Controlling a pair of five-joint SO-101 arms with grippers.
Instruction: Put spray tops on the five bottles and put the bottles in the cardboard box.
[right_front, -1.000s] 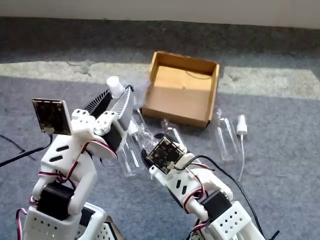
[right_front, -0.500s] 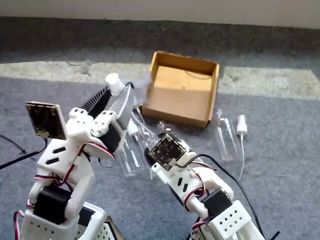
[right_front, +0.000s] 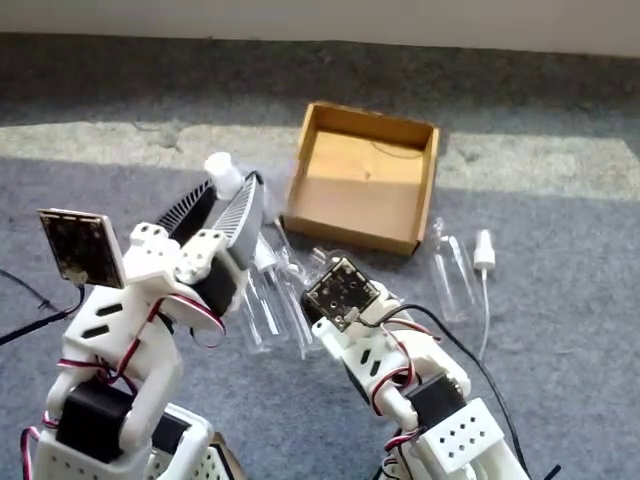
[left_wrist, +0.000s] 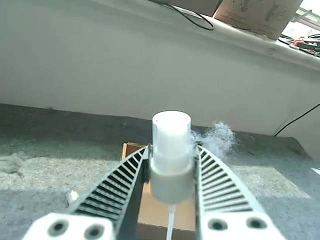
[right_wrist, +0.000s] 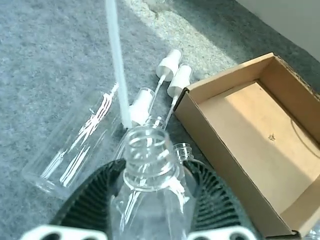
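My left gripper (left_wrist: 171, 159) is shut on a white spray top (left_wrist: 171, 150), held up in the air with its thin dip tube (right_wrist: 116, 60) hanging down. In the high view that spray top (right_front: 222, 172) sits left of the cardboard box (right_front: 350, 232). My right gripper (right_wrist: 152, 175) is shut on a clear bottle (right_wrist: 149, 150), open neck up. The tube's end hangs just beside the bottle's neck, not inside it. The cardboard box (right_wrist: 250, 130) has nothing in it.
Another clear bottle (right_wrist: 75, 145) lies on the grey carpet beside the held one. Three loose spray tops (right_wrist: 172, 62) lie near the box corner. Right of the box lie one more bottle (right_front: 452, 270) and a spray top with tube (right_front: 484, 255).
My left arm has swung a little to the left with the spray top. My right arm has pushed forward and a little to the right with the bottle.
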